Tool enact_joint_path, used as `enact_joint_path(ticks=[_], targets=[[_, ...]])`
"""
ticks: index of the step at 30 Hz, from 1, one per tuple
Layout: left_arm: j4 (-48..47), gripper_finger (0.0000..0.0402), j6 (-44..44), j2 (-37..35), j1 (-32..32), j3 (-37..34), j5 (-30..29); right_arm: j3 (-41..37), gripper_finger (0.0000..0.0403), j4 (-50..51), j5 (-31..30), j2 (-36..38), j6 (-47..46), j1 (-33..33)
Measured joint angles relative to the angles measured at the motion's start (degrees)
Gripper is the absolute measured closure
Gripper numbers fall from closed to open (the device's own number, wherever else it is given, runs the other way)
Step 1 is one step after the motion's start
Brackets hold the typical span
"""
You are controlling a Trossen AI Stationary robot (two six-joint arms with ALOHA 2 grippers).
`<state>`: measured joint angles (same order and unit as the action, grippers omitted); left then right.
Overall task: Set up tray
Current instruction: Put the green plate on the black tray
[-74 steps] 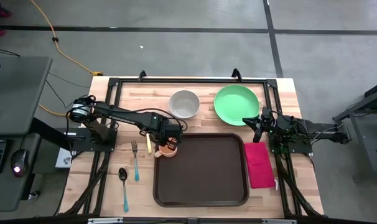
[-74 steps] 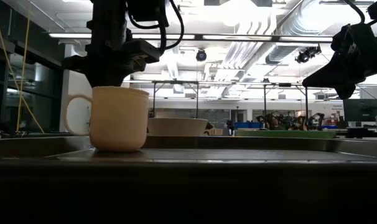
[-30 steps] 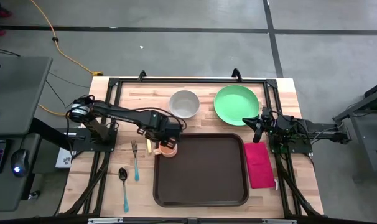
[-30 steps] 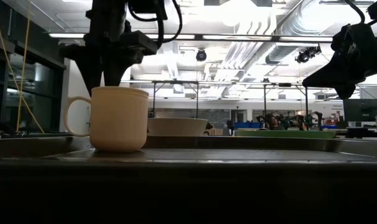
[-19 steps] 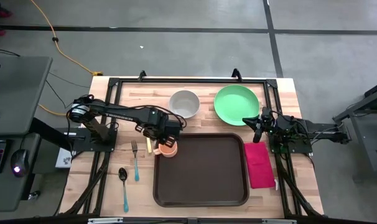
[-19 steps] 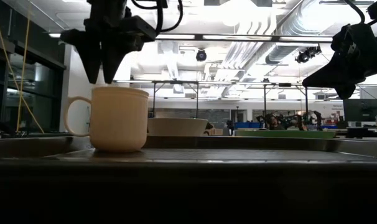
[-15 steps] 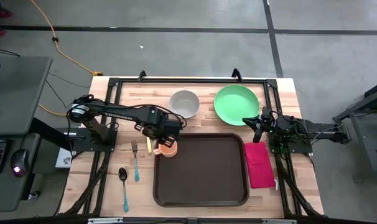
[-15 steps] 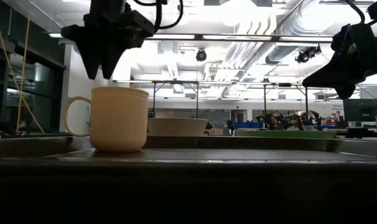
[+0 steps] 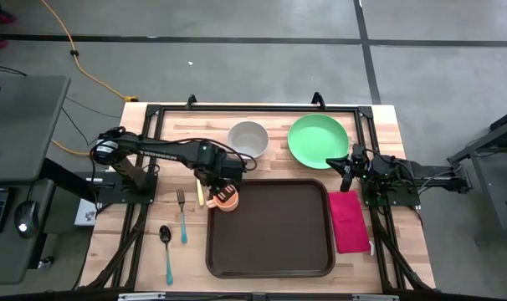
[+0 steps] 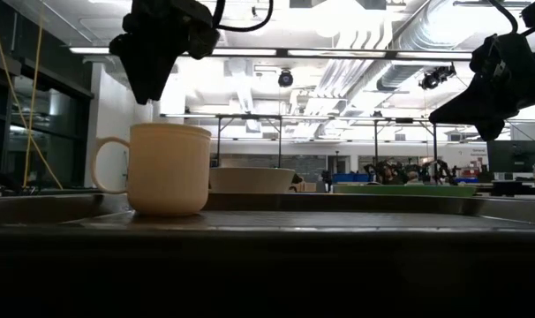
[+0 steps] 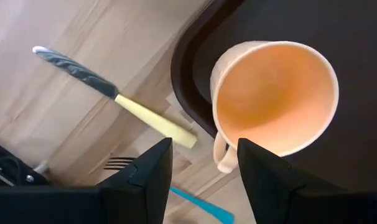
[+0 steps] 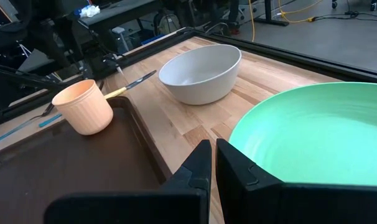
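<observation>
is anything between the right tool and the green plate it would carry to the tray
Nothing visible does. The right tool, shut, hangs over the near edge of the green plate, with bare wood between the plate and the tray. The tray holds only the mug in its far left corner, under the open left tool.

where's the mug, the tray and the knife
mug (image 11: 272, 93): left wrist view, inside of the cup.
tray (image 9: 274, 234): high view, bare floor.
knife (image 11: 152, 120): left wrist view, yellow handle.
</observation>
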<state>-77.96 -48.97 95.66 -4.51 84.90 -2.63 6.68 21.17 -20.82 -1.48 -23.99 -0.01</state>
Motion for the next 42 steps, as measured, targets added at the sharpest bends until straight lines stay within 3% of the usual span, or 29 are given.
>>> enact_joint_path(ticks=[4,11,15,17,23,42], targets=[[0.1,0.0190,-1.7,0.0,0.0,0.0,-0.9,0.0,0.0402,0.0,0.0,0.0,0.0,0.0],[-5.4,0.0190,-18.3,0.0,0.5,0.0,-5.2,-0.1,0.0402,-0.5,-0.2,0.0,0.0,0.0],[-12.6,0.0190,-28.2,0.0,1.6,-0.1,-5.5,-0.1,0.0402,-0.6,-0.2,0.0,0.0,0.0],[-11.6,0.0190,-30.7,-0.2,2.0,-0.4,-5.5,-0.1,0.0402,-0.6,-0.2,0.0,0.0,0.0],[-11.8,0.0190,-31.2,-1.5,4.6,-0.6,-5.1,-0.1,0.0402,-0.7,-0.2,0.0,0.0,0.0],[-7.5,0.0190,-17.4,-3.4,11.8,-0.6,-8.4,-0.1,0.0402,-0.9,-1.4,0.0,0.0,0.0]])
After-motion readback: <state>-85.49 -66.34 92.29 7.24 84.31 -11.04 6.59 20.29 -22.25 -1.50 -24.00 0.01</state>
